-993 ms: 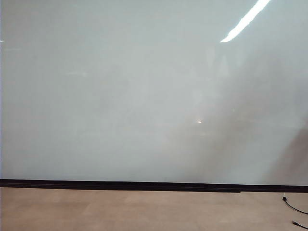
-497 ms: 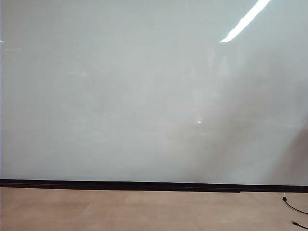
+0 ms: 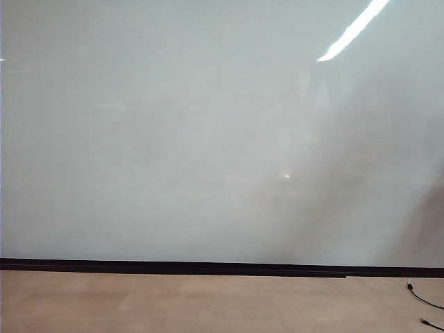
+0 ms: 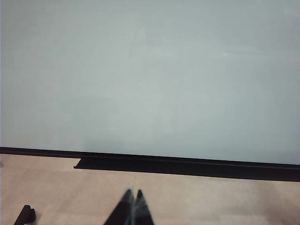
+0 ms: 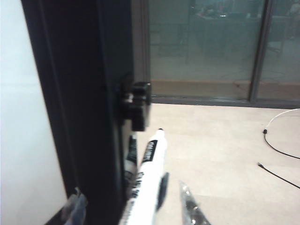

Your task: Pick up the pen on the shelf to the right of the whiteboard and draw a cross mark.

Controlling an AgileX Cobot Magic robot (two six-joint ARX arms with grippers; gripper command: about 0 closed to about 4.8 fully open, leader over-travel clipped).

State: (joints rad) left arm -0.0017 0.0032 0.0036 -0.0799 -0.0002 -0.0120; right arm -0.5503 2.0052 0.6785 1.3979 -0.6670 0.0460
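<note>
Narrowing right gripper (image 5: 131,208) jaws around pen (image 5: 149,180)

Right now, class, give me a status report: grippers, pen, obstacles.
Left gripper shut, idle before the whiteboard. Right gripper open astride the pen by the board's black frame. Board unmarked. Nothing blocking.

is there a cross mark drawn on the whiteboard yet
No, in the exterior view the whiteboard is blank, showing only glare and faint reflections.
</note>
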